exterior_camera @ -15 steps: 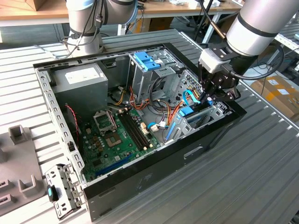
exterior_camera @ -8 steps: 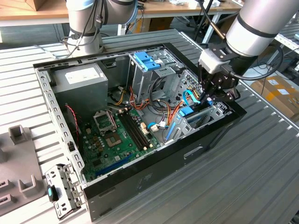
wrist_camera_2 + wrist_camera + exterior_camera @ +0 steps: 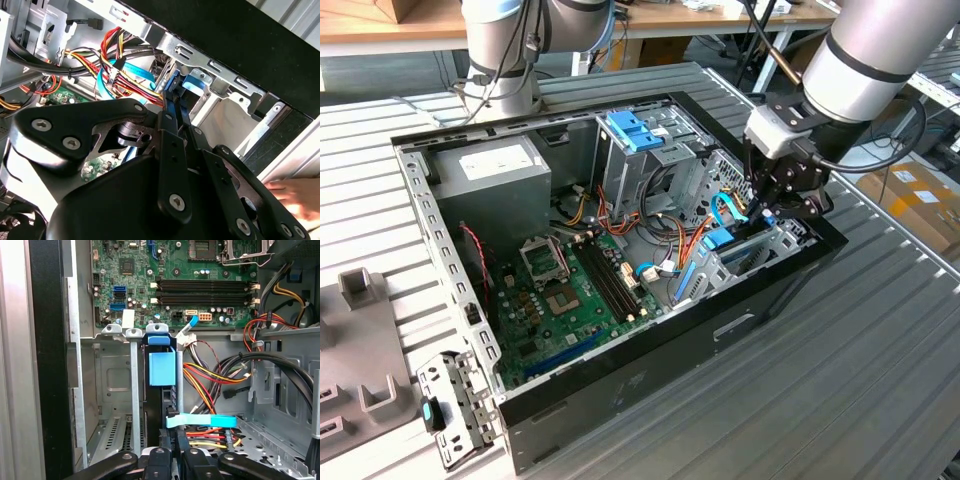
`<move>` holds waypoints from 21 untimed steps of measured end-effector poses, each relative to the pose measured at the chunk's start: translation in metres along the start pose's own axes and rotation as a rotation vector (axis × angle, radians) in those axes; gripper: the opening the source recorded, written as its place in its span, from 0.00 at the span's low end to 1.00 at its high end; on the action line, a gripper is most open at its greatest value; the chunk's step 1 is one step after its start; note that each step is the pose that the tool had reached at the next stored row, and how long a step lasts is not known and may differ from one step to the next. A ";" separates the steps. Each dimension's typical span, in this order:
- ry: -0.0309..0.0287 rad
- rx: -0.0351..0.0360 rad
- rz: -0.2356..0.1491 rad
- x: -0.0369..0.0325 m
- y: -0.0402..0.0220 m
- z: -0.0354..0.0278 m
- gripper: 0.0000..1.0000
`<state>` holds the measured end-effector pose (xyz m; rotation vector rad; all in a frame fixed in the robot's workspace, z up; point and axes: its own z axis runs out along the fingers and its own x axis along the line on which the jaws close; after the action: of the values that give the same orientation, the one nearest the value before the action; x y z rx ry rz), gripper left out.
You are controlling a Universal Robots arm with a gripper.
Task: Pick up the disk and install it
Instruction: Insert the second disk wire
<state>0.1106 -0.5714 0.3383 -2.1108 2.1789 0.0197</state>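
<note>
Disk (image 3: 162, 368) stands edge-up in the computer case's (image 3: 650, 375) drive bay, fingers (image 3: 169, 440) clenched on it.

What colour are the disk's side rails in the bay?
Blue, clearest in the first wrist view: the disk stands on edge in its bay.

text: none legible | white sticker (image 3: 492, 160) on grey box: unreadable

The disk (image 3: 162, 369) stands on edge, blue-railed, in its bay.
</note>
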 end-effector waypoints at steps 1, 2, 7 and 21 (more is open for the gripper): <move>-0.0001 0.0000 0.000 0.0000 0.0000 0.0000 0.16; 0.0000 0.0000 0.000 0.0000 0.0000 0.0000 0.16; -0.0008 0.0000 0.000 0.0000 0.0000 0.0006 0.23; -0.0001 0.0000 0.000 -0.0018 -0.0013 -0.0191 0.30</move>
<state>0.1106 -0.5713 0.3576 -2.1108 2.1788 0.0198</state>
